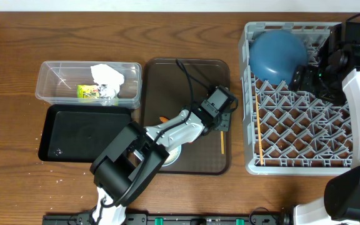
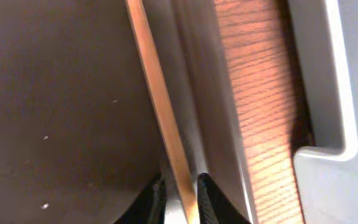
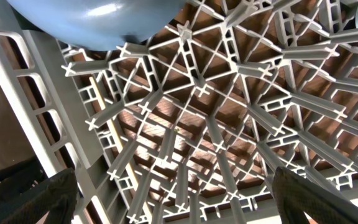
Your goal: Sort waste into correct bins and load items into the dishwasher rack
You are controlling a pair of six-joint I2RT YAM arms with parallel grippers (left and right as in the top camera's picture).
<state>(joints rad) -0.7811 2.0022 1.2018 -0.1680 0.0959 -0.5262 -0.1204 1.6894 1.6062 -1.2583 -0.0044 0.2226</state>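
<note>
Chopstick [image 2: 165, 118]: lies along the right rim of the brown tray [image 2: 55, 93], reaching straight out ahead of my left claw and passing between its fingers.
Left claw [image 2: 182, 202]: fingers stand narrow on either side of the chopstick; I cannot tell whether they pinch it.
Table [image 2: 260, 93]: a strip of bare wood just right of the left claw, then the grey wall of the rack [image 2: 328, 74].
Second chopstick [image 1: 261, 153]: inside the rack by its left wall, across that wall from the left claw.
Right claw [image 3: 173, 180]: fingers wide apart above the rack grid, nothing between them.
Blue bowl [image 1: 277, 53]: in the rack, just beside the right claw.
White bowl [image 1: 170, 156]: on the brown tray, behind the left claw, mostly hidden under the arm.
Carrot [image 1: 162, 119]: on the brown tray, left of the left claw.
Tub [image 1: 49, 78]: well left of the left claw, holding the napkin [image 1: 108, 75] and the wrapper [image 1: 88, 92].
Black tray [image 1: 61, 134]: touching the tub's near side.
Writing: the wrapper's print is too small for me to read.
</note>
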